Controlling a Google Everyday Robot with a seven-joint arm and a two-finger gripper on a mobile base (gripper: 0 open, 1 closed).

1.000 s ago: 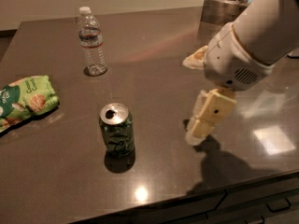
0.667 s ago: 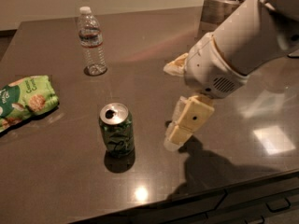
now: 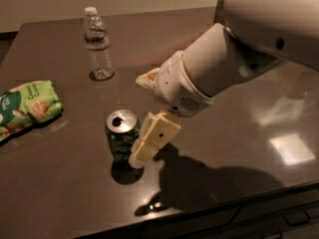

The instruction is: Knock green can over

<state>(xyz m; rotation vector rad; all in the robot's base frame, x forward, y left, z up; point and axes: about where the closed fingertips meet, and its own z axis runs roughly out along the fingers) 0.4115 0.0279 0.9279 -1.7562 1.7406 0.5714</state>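
The green can (image 3: 119, 136) stands upright on the dark table (image 3: 65, 193), left of centre, its silver top and dark drinking hole facing up. My gripper (image 3: 138, 119) comes in from the right on a big white arm (image 3: 234, 59). It is open, with cream fingers spread wide. The lower finger (image 3: 152, 139) is right at the can's right side, its tip about level with the can's top. The upper finger (image 3: 146, 78) is behind the can and apart from it. Nothing is held.
A clear plastic water bottle (image 3: 97, 44) stands at the back left. A green snack bag (image 3: 27, 106) lies at the left edge. The table's front edge (image 3: 224, 208) runs close below the can. A bright light reflection (image 3: 291, 148) lies at the right.
My arm and gripper have moved left across the table, from well right of the can to right beside it. The can still stands upright in its place.
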